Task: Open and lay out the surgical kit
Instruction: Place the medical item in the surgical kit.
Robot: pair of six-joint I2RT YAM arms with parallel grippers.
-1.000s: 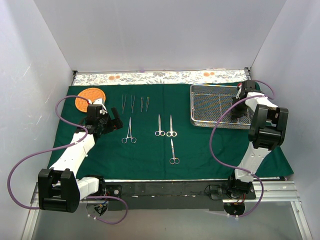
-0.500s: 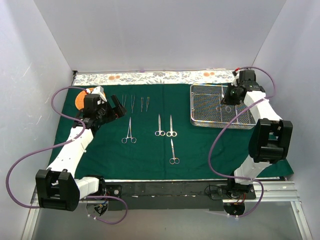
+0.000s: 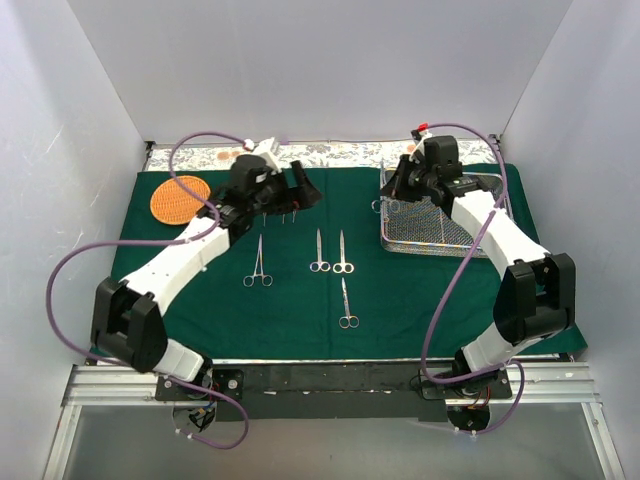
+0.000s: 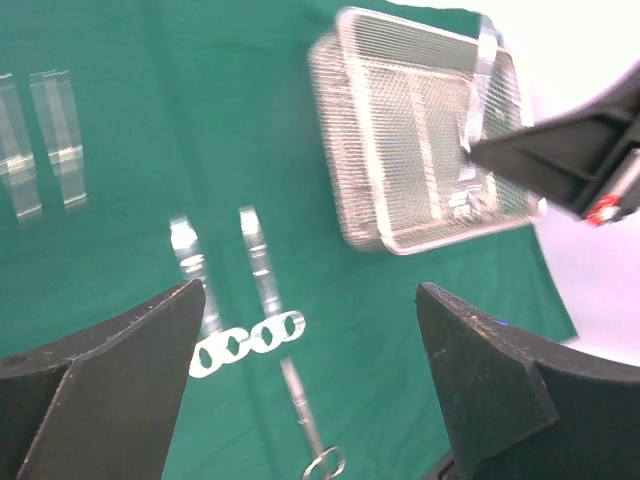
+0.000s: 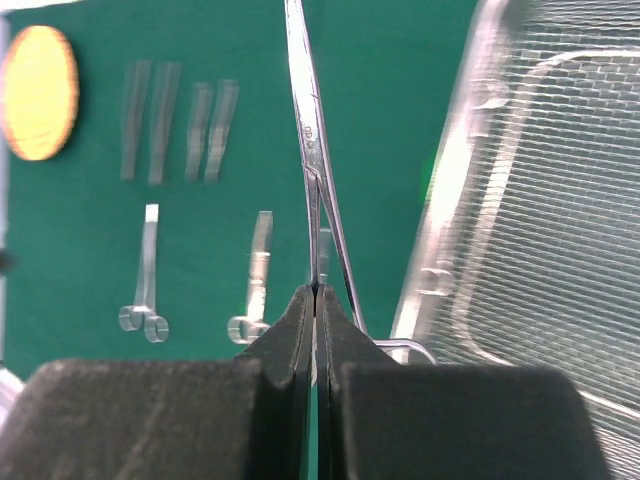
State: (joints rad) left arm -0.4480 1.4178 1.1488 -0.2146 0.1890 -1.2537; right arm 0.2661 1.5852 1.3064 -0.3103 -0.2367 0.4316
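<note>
At frame centre, a slim steel tool (image 5: 308,130) is pinched by the right gripper (image 5: 316,300); the left gripper (image 4: 310,295) is spread wide.

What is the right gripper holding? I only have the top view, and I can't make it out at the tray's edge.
Observer: The right wrist view shows the right gripper shut on a slim steel instrument.
Operator: Is that instrument inside the tray?
Observer: No. Its shaft runs out over the cloth, beside the tray rim rather than over the mesh.
Operator: Is the left one carrying anything?
Observer: No. The left wrist view shows the left gripper open and empty, with scissors lying on the cloth below it.
</note>
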